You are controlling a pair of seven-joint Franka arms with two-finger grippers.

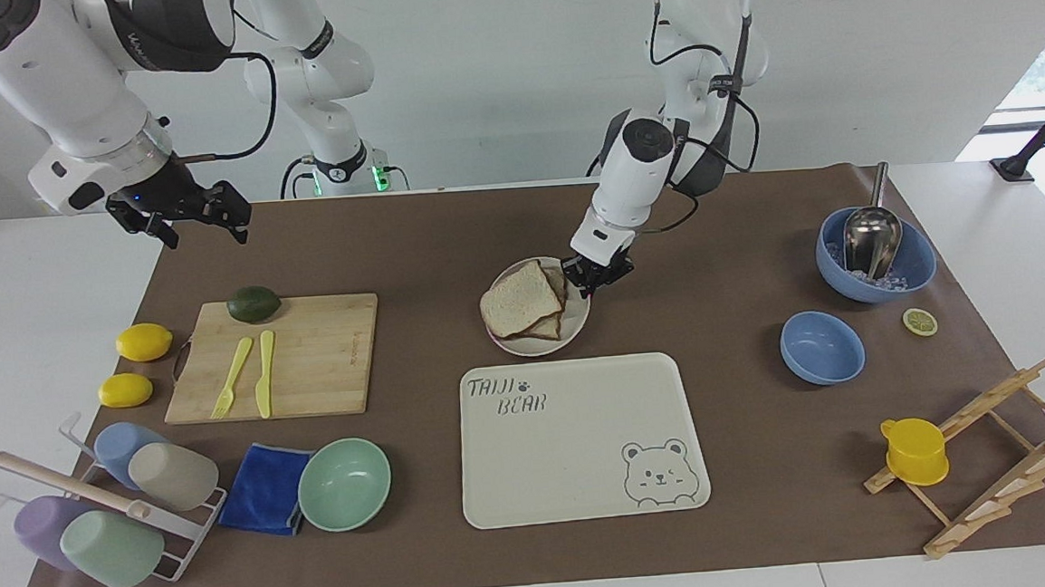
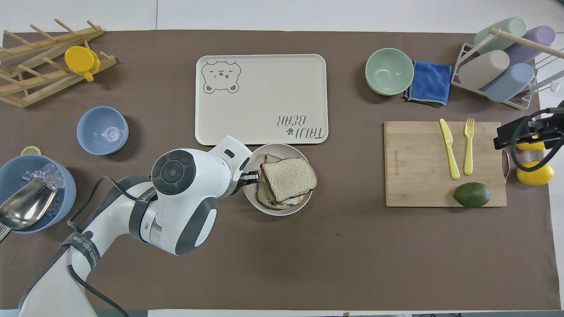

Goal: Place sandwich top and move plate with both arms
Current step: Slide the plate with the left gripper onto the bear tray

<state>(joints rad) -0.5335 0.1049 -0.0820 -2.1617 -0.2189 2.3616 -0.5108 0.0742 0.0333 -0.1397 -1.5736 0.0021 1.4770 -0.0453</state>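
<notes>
In both views, the left gripper (image 1: 596, 277) visibly pinches the plate (image 1: 579, 324) rim.
</notes>
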